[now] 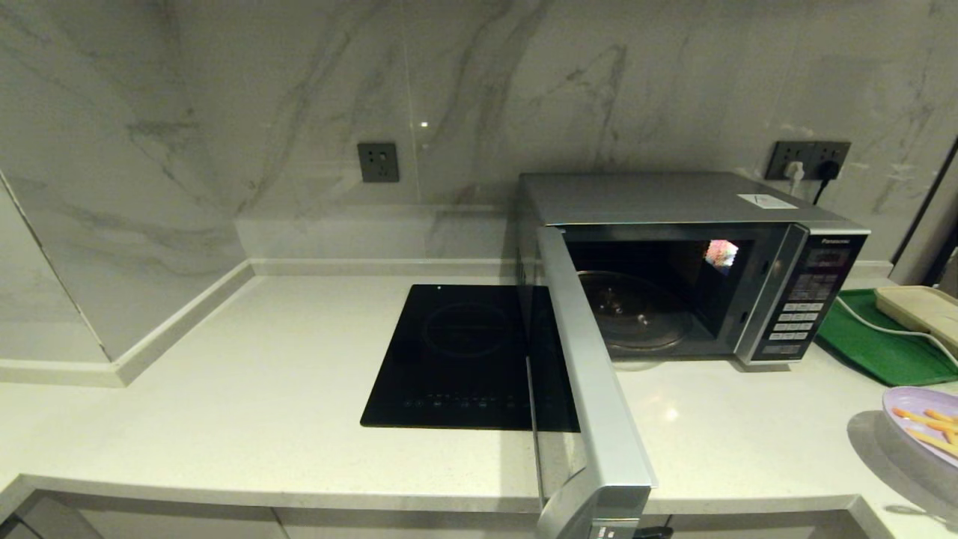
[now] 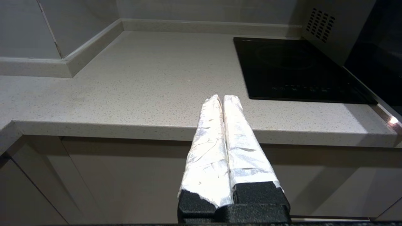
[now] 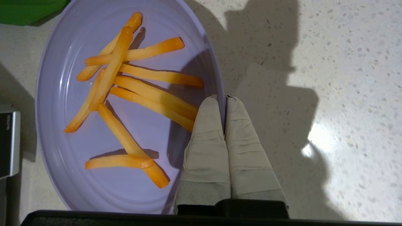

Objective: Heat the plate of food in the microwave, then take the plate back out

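Plate of food [image 3: 94, 125] at far right of counter [image 1: 299, 359], near edge, just right of microwave [image 1: 673, 224]; lavender, fries [image 3: 132, 91] piled loose toward middle. Right tool [image 3: 224, 98] pinched tight on plate rim, one finger [image 3: 209, 125] inside over the fries' ends, the other outside; rim grip likely chosen to keep plate level and fries put; plate looks raised, given the shadow thrown on counter, but cannot tell for sure.

Microwave door [image 1: 591, 389] swung fully open toward near edge, hinged left; cavity open, turntable [image 1: 636, 311] bare; plate already taken out, so setting it down on counter seems next. Left tool [image 2: 223, 97] parked well above counter height in front of counter edge, well left of the action, fingers pressed together, gripping nothing.

Around: black cooktop [image 1: 464, 352] left of microwave, partly behind open door; green tray [image 1: 876, 344] right of microwave carrying a cream item [image 1: 920, 307] with cord; wall socket [image 1: 378, 161] above cooktop; plugs in socket [image 1: 812, 161] far right.

Nearby: right cavity wall and button panel [image 1: 804, 307] sit between plate and opening; green tray close on far side of plate; open door limits leftward room.
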Robot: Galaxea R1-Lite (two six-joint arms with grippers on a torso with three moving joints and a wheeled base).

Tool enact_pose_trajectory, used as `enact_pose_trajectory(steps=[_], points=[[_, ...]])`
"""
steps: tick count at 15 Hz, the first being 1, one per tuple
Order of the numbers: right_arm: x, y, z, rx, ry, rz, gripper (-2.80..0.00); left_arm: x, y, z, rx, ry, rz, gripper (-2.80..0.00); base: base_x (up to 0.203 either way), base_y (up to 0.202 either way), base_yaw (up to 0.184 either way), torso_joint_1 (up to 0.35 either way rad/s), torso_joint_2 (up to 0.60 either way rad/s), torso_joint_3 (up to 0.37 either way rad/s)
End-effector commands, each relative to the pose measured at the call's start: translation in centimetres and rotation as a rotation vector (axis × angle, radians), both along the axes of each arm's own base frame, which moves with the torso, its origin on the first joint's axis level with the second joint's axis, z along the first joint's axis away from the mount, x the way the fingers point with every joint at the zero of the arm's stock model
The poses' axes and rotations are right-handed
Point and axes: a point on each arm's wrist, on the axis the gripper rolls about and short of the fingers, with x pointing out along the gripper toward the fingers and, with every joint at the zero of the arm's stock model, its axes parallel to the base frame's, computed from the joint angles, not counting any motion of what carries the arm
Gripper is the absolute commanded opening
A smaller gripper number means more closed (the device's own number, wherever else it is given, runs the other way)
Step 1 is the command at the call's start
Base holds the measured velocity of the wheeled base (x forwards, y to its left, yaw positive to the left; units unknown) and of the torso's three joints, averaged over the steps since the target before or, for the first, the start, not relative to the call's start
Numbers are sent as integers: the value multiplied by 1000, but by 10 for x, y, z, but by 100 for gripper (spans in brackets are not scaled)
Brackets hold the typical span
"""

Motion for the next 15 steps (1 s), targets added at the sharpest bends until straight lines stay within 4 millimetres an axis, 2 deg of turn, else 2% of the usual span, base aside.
enact_pose_trajectory(steps=[1, 4, 9, 15], points=[[8, -11, -23, 35, 25, -5, -280, 0, 0, 0, -1, -2, 1, -280, 0, 0, 0, 0, 0, 0], [14, -19, -38, 40, 31, -5, -280, 0, 0, 0, -1, -2, 1, -280, 0, 0, 0, 0, 0, 0], [25, -33, -46, 38, 32, -4, -280, 0, 0, 0, -1, -2, 1, -280, 0, 0, 0, 0, 0, 0], [28, -38, -56, 41, 40, 4, -280, 0, 0, 0, -1, -1, 1, -280, 0, 0, 0, 0, 0, 0]])
